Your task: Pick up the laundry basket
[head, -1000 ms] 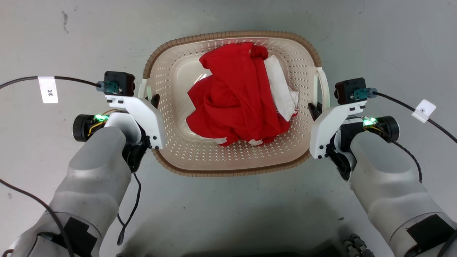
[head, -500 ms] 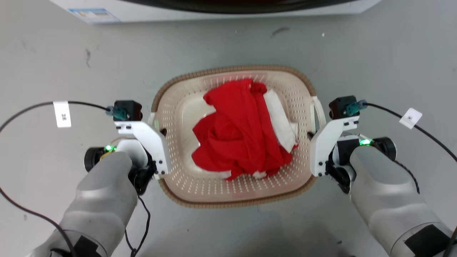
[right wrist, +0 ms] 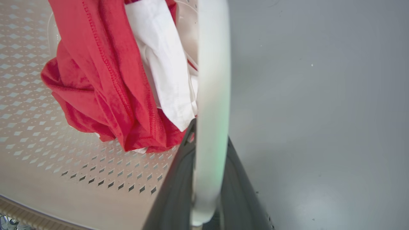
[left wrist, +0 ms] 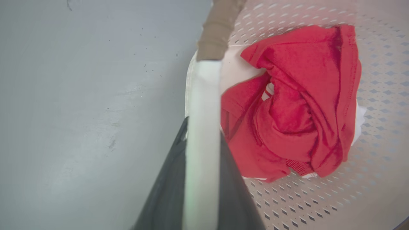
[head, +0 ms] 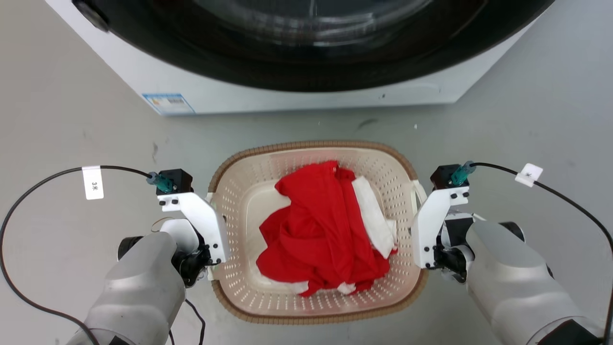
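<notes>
The laundry basket point(head: 312, 144), cream perforated plastic with a brown woven-look rim, sits between my two arms in the head view. A crumpled red garment point(head: 321, 235) and a white cloth point(head: 374, 215) lie inside it. My left gripper point(head: 214, 225) is at the basket's left side. In the left wrist view that gripper point(left wrist: 203, 127) is shut on the white handle point(left wrist: 204, 89), with a dark finger point(left wrist: 169, 191) on each side. My right gripper point(head: 416, 225) is at the right side. The right wrist view shows it point(right wrist: 211, 131) shut on the other white handle point(right wrist: 213, 70).
A white washing machine point(head: 201, 91) with a dark round door point(head: 311, 43) stands just beyond the basket. Grey floor point(head: 72, 124) spreads on both sides. Black cables point(head: 28, 191) with white tags loop out from each wrist.
The whole picture has shifted down as the camera moved, bringing the washing machine into view at the top. Both grippers keep their hold on the handles, with the basket still between them.
</notes>
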`<state>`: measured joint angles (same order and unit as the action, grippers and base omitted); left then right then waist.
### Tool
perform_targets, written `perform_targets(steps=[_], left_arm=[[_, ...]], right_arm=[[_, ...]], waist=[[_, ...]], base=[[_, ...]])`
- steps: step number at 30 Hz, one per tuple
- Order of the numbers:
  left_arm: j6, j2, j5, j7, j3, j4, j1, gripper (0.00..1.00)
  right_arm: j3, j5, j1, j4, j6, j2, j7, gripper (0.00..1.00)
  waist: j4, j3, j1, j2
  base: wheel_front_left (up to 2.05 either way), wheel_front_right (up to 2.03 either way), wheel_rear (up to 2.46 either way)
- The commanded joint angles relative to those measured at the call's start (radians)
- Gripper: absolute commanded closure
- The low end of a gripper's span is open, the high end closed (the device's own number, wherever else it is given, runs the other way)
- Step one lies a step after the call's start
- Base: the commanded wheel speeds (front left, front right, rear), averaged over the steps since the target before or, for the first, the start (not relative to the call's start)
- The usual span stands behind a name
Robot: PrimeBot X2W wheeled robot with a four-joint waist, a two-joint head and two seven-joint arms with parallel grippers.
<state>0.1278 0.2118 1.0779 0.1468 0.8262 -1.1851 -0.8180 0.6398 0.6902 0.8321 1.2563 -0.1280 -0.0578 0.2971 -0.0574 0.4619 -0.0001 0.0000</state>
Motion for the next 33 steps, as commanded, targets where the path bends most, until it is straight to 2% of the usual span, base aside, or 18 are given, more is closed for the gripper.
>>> perform_targets(steps=[1,22,33], left_arm=[[0.005,-0.008,0.015,0.016,-0.001,-0.003,0.004,1.00],[0.004,-0.015,0.118,0.270,0.021,-0.024,0.034,1.00],[0.004,-0.039,0.130,0.324,0.039,-0.055,0.083,1.00]], right_arm=[[0.010,0.013,-0.020,0.004,-0.005,0.013,0.040,1.00],[-0.013,0.086,-0.027,0.033,-0.004,-0.003,0.386,1.00],[-0.037,0.077,-0.058,0.032,-0.004,-0.005,0.501,1.00]], waist=[[0.001,-0.068,0.0001,0.0000],[0.008,-0.310,0.0001,0.0000],[0.007,-0.416,0.0001,0.0000]], base=[[0.00,0.00,0.00],[0.00,0.00,0.00],[0.00,0.00,0.00]])
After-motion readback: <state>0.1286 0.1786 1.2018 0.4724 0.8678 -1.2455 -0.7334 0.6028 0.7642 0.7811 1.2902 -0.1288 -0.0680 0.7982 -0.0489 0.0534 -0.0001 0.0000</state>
